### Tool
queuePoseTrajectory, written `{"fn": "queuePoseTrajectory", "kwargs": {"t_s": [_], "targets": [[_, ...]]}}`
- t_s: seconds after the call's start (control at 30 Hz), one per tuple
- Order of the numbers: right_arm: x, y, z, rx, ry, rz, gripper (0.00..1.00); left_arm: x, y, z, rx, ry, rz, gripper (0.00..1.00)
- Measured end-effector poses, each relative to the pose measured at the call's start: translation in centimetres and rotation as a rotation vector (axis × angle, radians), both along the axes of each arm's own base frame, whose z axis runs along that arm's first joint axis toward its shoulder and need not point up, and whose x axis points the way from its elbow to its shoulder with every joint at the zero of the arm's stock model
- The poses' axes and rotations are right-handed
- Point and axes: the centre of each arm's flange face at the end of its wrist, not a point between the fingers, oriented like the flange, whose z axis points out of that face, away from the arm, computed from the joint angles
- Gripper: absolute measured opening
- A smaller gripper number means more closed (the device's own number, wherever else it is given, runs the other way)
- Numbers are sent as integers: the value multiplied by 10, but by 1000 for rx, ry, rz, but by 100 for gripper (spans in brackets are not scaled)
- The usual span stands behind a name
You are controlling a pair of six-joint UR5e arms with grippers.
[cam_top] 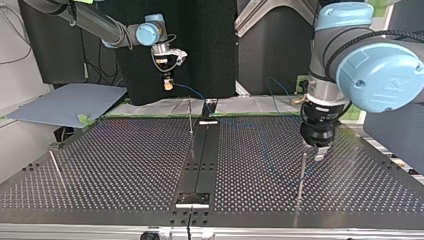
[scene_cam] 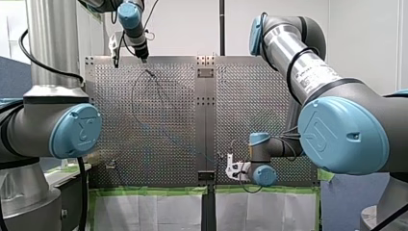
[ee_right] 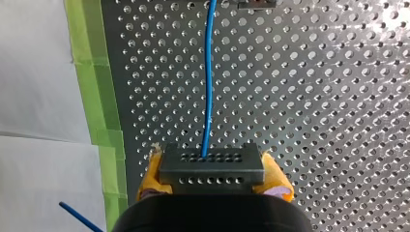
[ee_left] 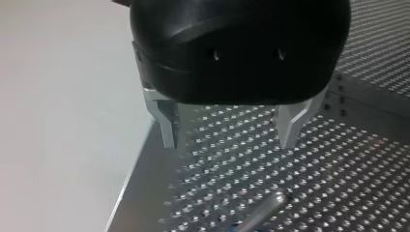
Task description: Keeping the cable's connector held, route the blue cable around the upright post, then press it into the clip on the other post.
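2 left fingers [ee_left: 167, 126] gape empty; right fingers [ee_right: 152, 175] clamp the connector [ee_right: 211, 169]; blue cable [ee_right: 209, 72] faint in front view.

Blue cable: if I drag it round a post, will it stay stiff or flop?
Likely floppy: the blue cable bows gently ahead of the connector and runs on in a loose curve. Probably light, being thin, so it may slip off the post unless kept taut.

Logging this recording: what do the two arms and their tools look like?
My left arm and my right arm have silver tubes, grey joints and light-blue caps with an embossed logo; black cables run alongside. The right arm's tube bears a printed label. My left tool is rounded black with two bare tapered metal fingers; my right tool is black with yellow pads.
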Motion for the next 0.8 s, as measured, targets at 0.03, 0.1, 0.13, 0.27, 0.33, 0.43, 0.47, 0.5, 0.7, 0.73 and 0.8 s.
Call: {"fn": "queuePoseTrajectory", "kwargs": {"t_s": [0.03,0.1,0.13,0.27,0.33,0.43,0.47,0.5,0.7,0.73,0.8], "targets": [[0,0,0,0,0,0,0,0,-1,-1,13,5,-5,100],[0,0,0,0,0,0,0,0,-2,-2,32,10,-13,100],[0,0,0,0,0,0,0,-1,-3,-2,44,12,-18,100],[0,0,0,-1,-1,0,0,-2,-5,-2,77,16,-31,100],[0,0,0,-1,-2,1,0,-2,-5,-2,84,17,-34,100],[0,0,0,-1,-2,2,0,-2,-7,-2,83,17,-36,100],[0,0,0,-1,-2,2,0,-3,-7,-2,80,16,-36,100],[0,0,0,-1,-3,3,0,-3,-7,-2,75,17,-36,100],[1,0,0,-2,-4,4,0,-3,-7,-4,37,21,-20,100],[1,0,0,-2,-4,4,0,-2,-7,-5,35,25,-13,100],[1,0,0,-2,-4,4,0,-1,-6,-8,37,37,-1,100]]}}
